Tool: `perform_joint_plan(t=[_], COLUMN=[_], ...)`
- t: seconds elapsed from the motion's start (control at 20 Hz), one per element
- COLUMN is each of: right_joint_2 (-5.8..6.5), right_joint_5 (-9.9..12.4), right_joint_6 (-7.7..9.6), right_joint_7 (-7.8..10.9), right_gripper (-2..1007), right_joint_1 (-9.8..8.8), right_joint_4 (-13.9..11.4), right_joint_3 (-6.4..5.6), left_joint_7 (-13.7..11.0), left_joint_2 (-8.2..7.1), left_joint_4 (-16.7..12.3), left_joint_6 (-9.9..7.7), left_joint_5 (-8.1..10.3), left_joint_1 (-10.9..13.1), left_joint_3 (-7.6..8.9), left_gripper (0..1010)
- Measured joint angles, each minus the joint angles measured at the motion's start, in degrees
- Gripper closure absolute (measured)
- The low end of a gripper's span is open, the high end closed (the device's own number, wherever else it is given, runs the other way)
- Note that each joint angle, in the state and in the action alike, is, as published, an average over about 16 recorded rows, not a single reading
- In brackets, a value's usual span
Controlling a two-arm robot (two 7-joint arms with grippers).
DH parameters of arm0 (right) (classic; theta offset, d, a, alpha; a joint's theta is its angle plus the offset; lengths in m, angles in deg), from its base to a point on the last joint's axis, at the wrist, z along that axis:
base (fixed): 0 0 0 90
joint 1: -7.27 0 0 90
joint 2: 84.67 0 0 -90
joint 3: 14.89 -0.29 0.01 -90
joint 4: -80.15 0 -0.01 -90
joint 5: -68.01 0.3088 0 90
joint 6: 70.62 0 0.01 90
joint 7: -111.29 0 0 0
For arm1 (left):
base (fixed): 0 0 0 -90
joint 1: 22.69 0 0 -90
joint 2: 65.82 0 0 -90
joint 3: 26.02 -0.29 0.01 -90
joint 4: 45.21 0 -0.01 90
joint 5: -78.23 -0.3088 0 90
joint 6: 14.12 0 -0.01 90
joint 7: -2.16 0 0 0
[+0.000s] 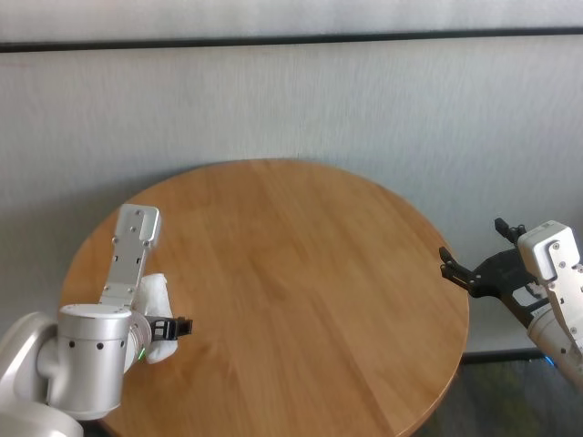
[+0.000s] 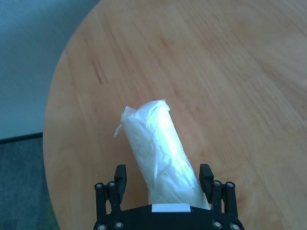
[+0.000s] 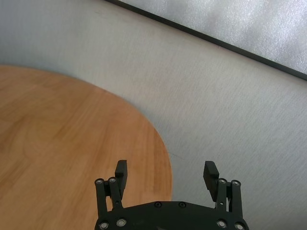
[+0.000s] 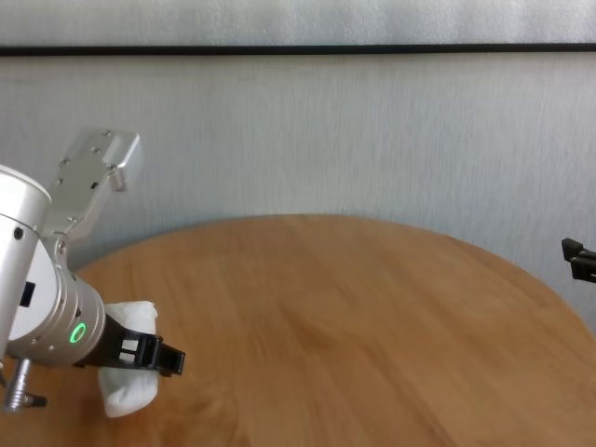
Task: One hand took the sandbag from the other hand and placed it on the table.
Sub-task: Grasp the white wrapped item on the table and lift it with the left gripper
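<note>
Two grippers: both in view, one at lower left of the head frame, one at far right.
Left gripper [image 2: 163, 178]: low over the desk's near-left part, green light on its wrist; fingers spread to either side of the sandbag, and whether they press it cannot be told from these frames.
Sandbag [image 2: 160, 151]: white, crinkled, oblong; lying between the left fingers, far end poking out past the fingertips toward the desk's left edge; looks to be resting on or just over the wood, contact not certain.
Desk [image 1: 301, 273]: round, orange-brown, grain visible; bare across the middle.
Right gripper [image 3: 165, 175]: beyond the desk's right rim, at the right edge of the head frame; fingers apart, nothing between them, well apart from the sandbag.
Step in hand, judged: getting the pouch held firmly ahead of a handover.
Doing it well, judged: squeeze at mid-length, not near the loose end; soft filling likely to sag and shift, so lift slowly and level; leave the far end free for the right gripper to take hold of.
</note>
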Motion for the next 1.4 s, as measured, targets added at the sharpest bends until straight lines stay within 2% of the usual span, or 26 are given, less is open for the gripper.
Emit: perform_joint_plan(t=[0.45, 1.0, 1.4], right_joint_2=[0.00, 0.00, 0.00], right_joint_5=[0.0, 0.0, 0.0], right_joint_6=[0.00, 0.00, 0.00], right_joint_7=[0.00, 0.00, 0.00], right_gripper=[4, 4, 4], right_joint_1=[0.00, 0.00, 0.00], right_joint_4=[0.0, 0.0, 0.0], right_joint_3=[0.00, 0.00, 0.00], left_joint_7=[-0.2, 0.0, -0.1], left_joint_2=[0.67, 1.49, 1.36], left_joint_4=[0.9, 1.5, 1.4], left_joint_6=[0.69, 1.08, 1.09], left_joint_5=[-0.83, -0.98, -0.94], left_joint_1=[0.1, 0.2, 0.2], left_joint_3=[0.94, 2.07, 1.92], left_gripper=[8, 11, 94])
